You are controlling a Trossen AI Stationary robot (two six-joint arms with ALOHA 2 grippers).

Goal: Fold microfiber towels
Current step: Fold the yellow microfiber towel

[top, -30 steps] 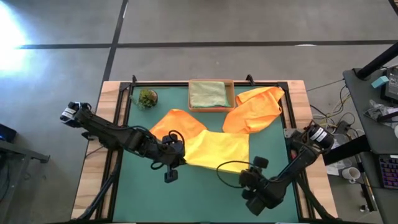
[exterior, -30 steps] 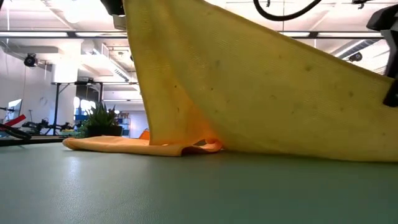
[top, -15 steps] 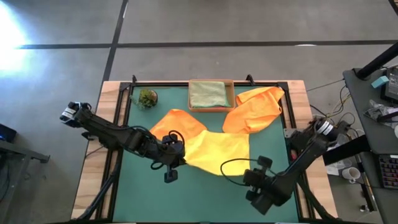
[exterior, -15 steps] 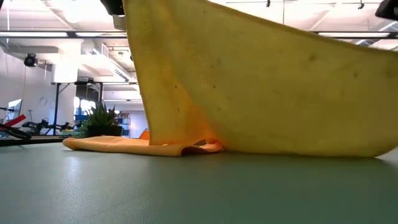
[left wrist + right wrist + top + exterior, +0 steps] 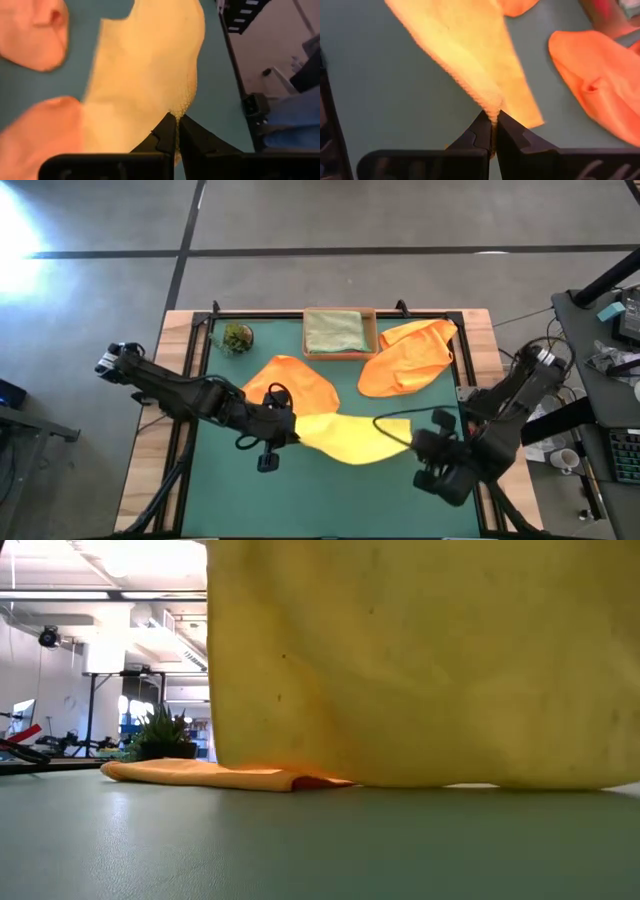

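High view: the yellow towel (image 5: 352, 438) hangs stretched between the two grippers over the green mat (image 5: 330, 490), over the middle of the tabletop (image 5: 150, 470). The left gripper (image 5: 281, 432) holds its left corner; the right gripper (image 5: 418, 442) holds the opposite corner. Judgement: holding two corners apart keeps one edge taut, so the cloth can be laid flat or doubled over. Two orange towels lie loose on the mat behind it: one (image 5: 292, 387) mid-table, one (image 5: 408, 358) towards the back right corner. The shallow cardboard tray (image 5: 372, 330) at the back edge holds one folded sage green towel (image 5: 334, 331); nothing else is visible in it. A small plant (image 5: 237, 337) stands to the tray's left.

Low view: the yellow towel fills most of the picture as a hanging sheet, its lower edge touching or just above the mat; I cannot tell which. An orange towel (image 5: 200, 775) lies flat behind it. The grippers are out of frame.

Left wrist view: the fingers (image 5: 167, 134) are closed on a corner of the yellow towel, with cloth emerging from the pinch.

Right wrist view: the fingers (image 5: 482, 129) are likewise closed, pinching the towel's corner at their tips. The orange towel lies beyond, apart from the yellow one.

Judgement: folding of this towel is at an early step; only one towel is put away.
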